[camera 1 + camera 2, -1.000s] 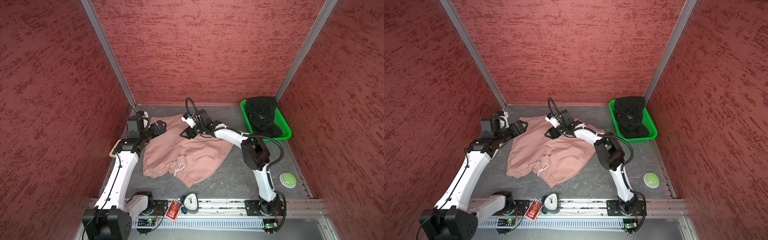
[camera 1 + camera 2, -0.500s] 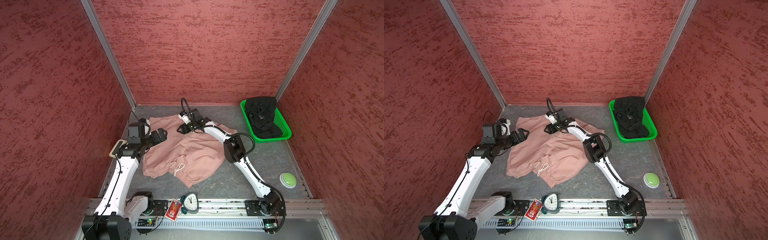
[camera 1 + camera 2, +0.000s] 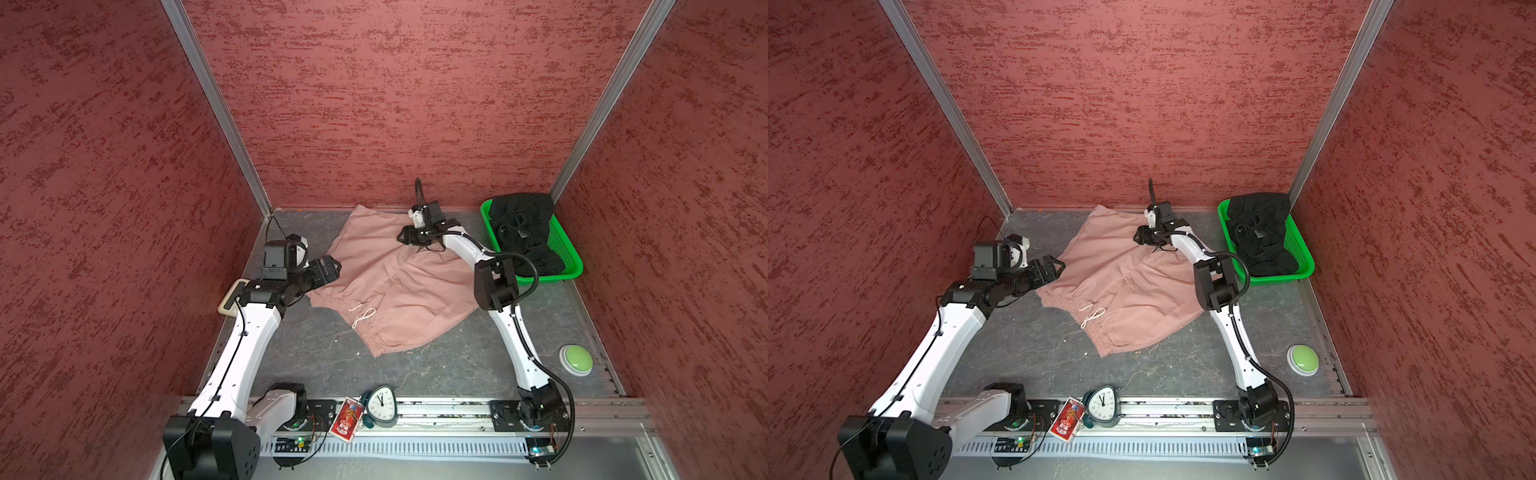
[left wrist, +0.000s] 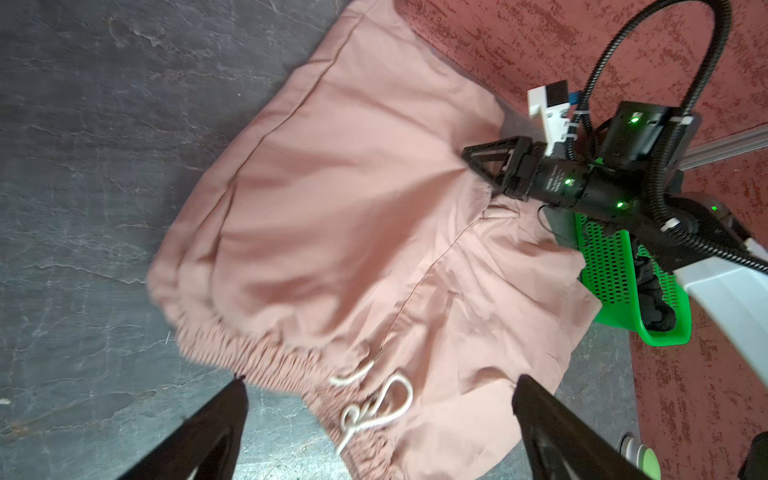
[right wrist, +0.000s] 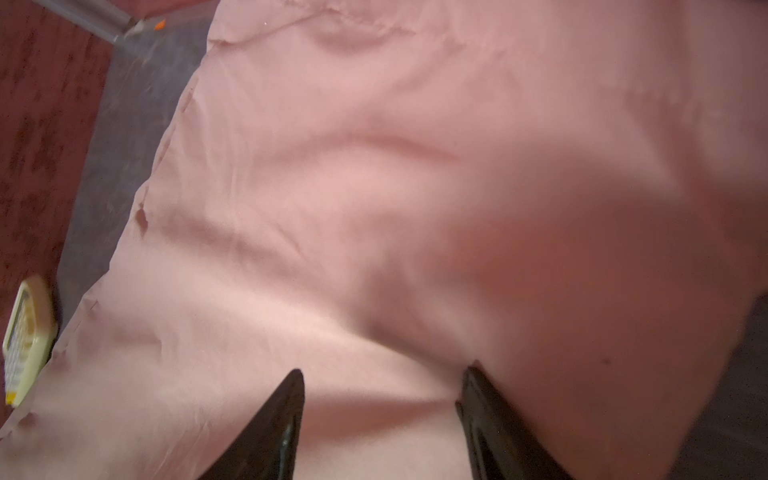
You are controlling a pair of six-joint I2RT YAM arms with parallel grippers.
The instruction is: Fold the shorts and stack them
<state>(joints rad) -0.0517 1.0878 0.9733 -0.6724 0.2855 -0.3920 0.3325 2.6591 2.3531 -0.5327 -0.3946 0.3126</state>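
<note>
Both spread, left end effector (image 3: 330,266) near gathered waistband (image 3: 336,304), right end effector (image 3: 402,238) on smooth pink shorts (image 3: 390,282)

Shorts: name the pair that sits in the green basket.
The black shorts, bunched up inside the green basket by the back wall. The pink shorts lie spread out on the table instead.

Both top views look down from high above the near edge, sharing the whole tabletop (image 3: 316,365). Wrist cams hug the pink shorts (image 5: 374,208); right one's way closer.
</note>
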